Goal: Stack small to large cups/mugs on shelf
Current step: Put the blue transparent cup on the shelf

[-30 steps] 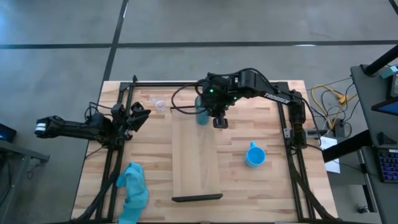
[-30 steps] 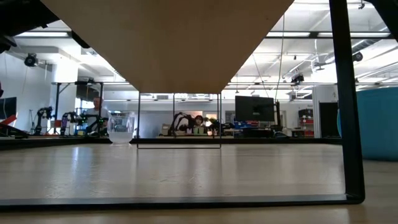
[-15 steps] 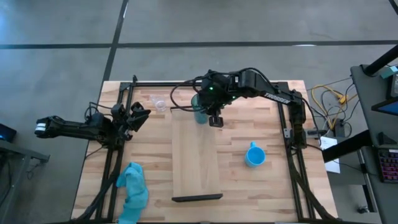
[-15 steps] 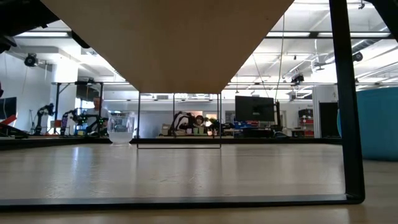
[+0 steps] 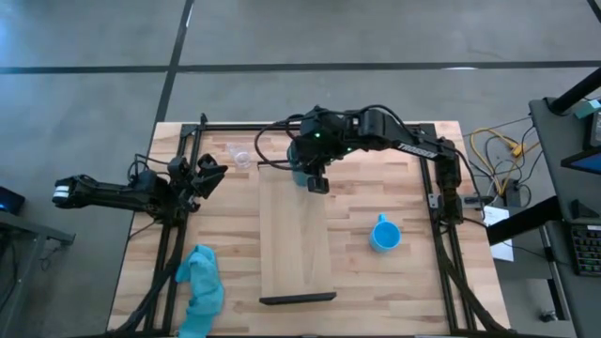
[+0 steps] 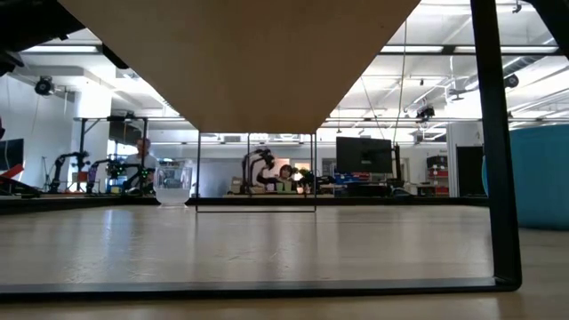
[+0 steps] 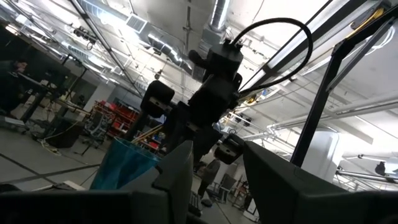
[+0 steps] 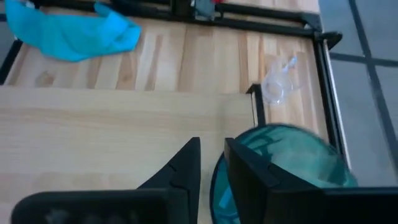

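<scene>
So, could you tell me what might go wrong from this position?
1. The right gripper holds the rim of the teal tumbler, which is above the shelf at its far end; a nudge could knock it loose.
2. The small clear cup lies close by and could get knocked if the tumbler falls.
</scene>
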Tool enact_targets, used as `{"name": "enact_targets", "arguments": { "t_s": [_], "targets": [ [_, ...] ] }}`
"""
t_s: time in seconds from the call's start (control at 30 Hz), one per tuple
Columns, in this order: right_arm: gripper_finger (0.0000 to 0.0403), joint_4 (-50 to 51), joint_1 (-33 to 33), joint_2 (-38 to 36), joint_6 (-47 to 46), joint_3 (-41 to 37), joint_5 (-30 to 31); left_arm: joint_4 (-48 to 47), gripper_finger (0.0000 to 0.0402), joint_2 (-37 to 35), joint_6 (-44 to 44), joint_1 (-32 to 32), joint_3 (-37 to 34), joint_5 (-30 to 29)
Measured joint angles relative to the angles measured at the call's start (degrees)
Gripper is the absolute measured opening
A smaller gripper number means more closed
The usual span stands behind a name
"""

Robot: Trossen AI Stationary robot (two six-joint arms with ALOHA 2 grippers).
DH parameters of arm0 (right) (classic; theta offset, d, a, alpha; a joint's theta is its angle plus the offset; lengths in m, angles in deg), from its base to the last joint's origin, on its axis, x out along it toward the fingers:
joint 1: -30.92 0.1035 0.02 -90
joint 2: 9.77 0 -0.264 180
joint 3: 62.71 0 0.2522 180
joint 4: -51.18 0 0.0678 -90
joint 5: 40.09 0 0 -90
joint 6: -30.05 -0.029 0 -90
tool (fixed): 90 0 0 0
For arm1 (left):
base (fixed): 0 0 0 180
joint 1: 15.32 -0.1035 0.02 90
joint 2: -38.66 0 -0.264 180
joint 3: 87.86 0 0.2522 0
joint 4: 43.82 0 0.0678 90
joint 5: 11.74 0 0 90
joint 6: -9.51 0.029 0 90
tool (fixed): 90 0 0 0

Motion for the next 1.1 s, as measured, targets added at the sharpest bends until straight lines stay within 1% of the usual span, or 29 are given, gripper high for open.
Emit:
{"name": "enact_targets", "arguments": {
  "t_s": [0.07,0.17,0.23,0.33,0.4,0.7,0.9,1.1],
  "targets": [
    [0.006,-0.63,-0.05,-0.36,-0.03,0.3,1.78,-0.02,0.0129,0.01,0.0,-0.01,0.01,0.0],
    [0.0048,-1.45,-0.05,-0.75,-0.03,0.61,7.54,-0.02,0.0129,0.0,0.0,0.0,0.0,0.0],
    [0.0034,-1.27,-0.11,-0.77,0.0,0.61,8.98,-0.01,0.0129,0.01,0.0,0.0,0.0,0.02],
    [0.0013,-1.27,-0.14,-0.5,-0.22,0.52,8.94,-0.02,0.0129,0.01,0.0,-0.02,0.0,0.02],
    [0.001,-1.1,-0.16,-0.42,-0.26,0.45,8.96,-0.02,0.0129,0.01,0.0,-0.01,0.0,0.02],
    [0.0009,-1.24,-0.99,-0.4,-1.45,-1.26,8.96,-0.02,0.0129,0.03,0.0,-0.01,0.0,0.02],
    [0.0009,-1.59,-1.21,-0.38,-2.42,-4.46,8.96,-0.02,0.0129,0.01,0.01,-0.01,0.0,0.02],
    [0.0009,-5.56,-1.34,-0.34,-2.43,-6.56,8.96,-0.02,0.0129,0.01,0.0,-0.01,0.0,0.02]
  ]
}}
